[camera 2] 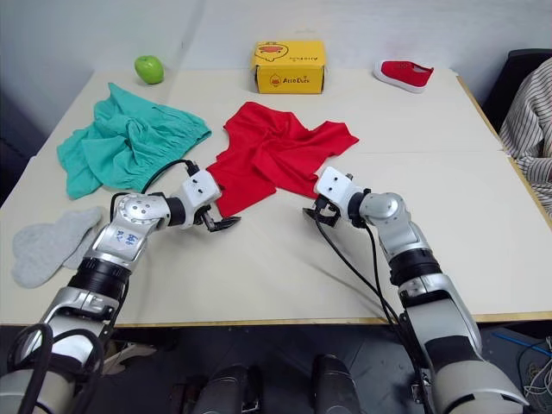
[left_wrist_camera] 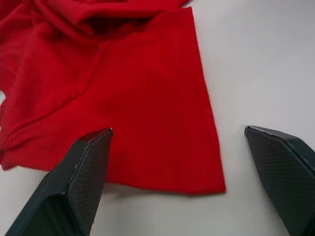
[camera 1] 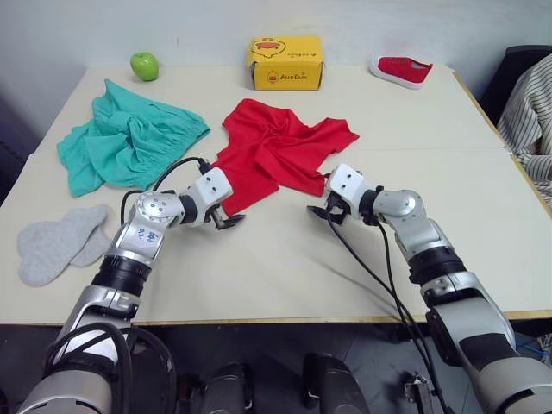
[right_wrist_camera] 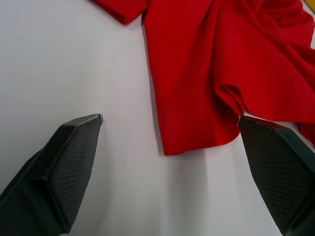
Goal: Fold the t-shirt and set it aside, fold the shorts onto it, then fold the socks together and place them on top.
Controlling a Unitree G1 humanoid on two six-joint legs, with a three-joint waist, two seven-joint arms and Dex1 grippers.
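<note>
T-shirt (camera 1: 278, 153) crumpled; left gripper (camera 1: 228, 221), right gripper (camera 1: 321, 211) both spread wide, low at hem.

A: Where do we find the garments on the table (camera 1: 285, 285)?

B: We find the t-shirt (camera 1: 278, 148) at centre, the shorts (camera 1: 129, 138) to its left, the socks (camera 1: 56, 241) nearer us, at the left edge.

A: And behind them?

B: We see the apple (camera 1: 145, 65) behind the shorts, the box (camera 1: 285, 62) behind the t-shirt, and the shoe (camera 1: 400, 71) far right.
</note>
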